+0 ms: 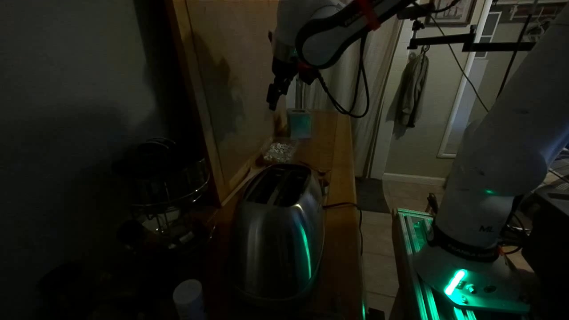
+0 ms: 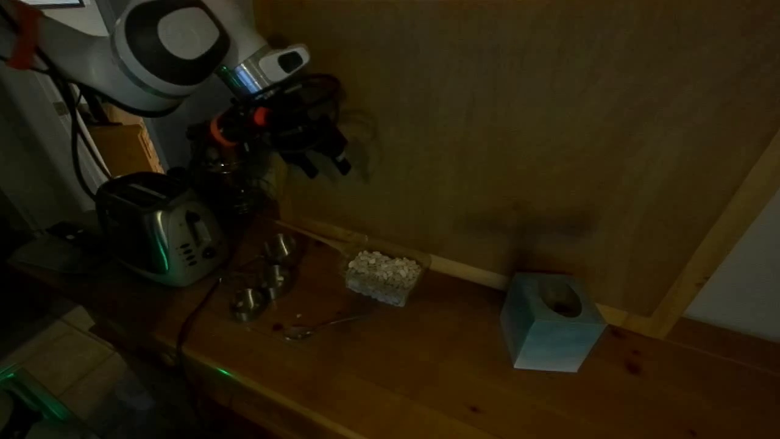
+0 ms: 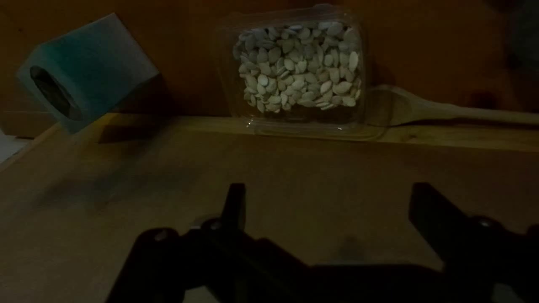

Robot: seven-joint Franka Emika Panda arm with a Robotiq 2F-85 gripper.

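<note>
My gripper (image 2: 328, 170) is open and empty, high above the wooden counter and close to the upright wooden board (image 2: 518, 122). In the wrist view its two dark fingers (image 3: 328, 187) stand wide apart with only the board behind them. A clear plastic container of pale seeds (image 2: 384, 277) sits on the counter against the board's foot, below the gripper; it also shows in the wrist view (image 3: 299, 71). A wooden spoon (image 3: 450, 111) lies beside the container along the board. A blue-white tissue box (image 2: 551, 332) stands farther along the counter, apart from the gripper.
A steel toaster (image 1: 280, 240) stands on the counter, with a dark cord (image 1: 342, 204). Small metal cups (image 2: 247, 303) and a metal spoon (image 2: 298, 333) lie between toaster and container. A wire rack (image 1: 171, 200) and white cylinder (image 1: 188, 295) stand beside the toaster. The scene is dim.
</note>
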